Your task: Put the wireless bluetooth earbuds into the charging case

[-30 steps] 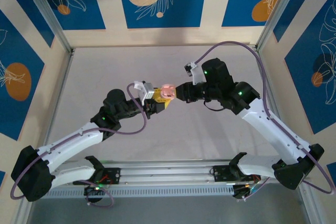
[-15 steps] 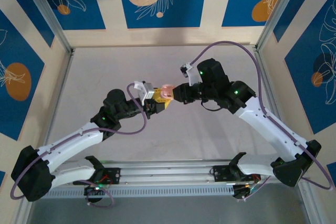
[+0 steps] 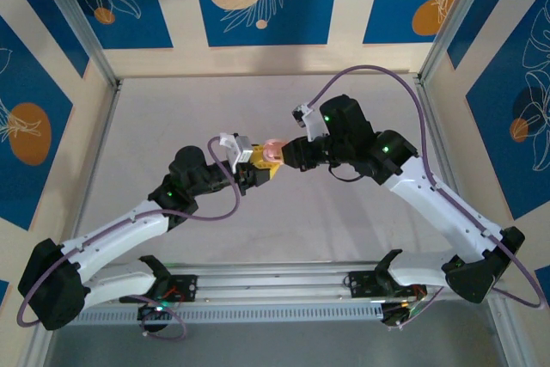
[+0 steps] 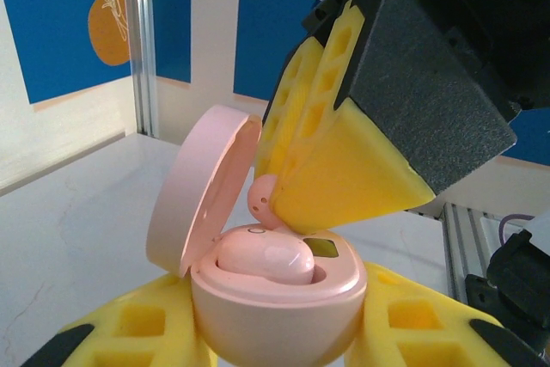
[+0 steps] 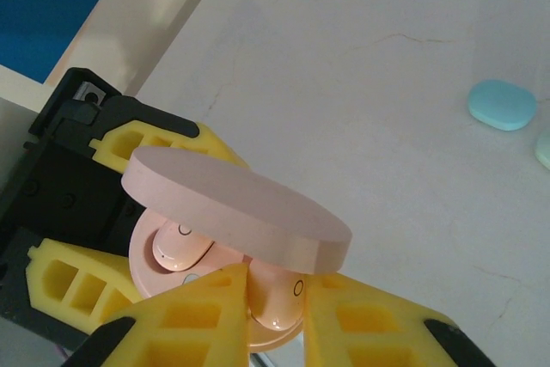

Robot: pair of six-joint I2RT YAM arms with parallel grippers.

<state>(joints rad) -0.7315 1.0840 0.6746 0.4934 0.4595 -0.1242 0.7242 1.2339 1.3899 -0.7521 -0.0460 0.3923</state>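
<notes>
One bud in, one at the mouth.
Left gripper is clamped on the pink case, lid up at its 10 o'clock, and the seated bud fills one well. Right gripper is pinched on the second bud, low over the free well, not yet home by my read. Left to do: press and release. Free well is hidden behind the right gripper, so contact is unclear. Teal case lies on the table at 2 o'clock; the pale thing beside it is cut off.
</notes>
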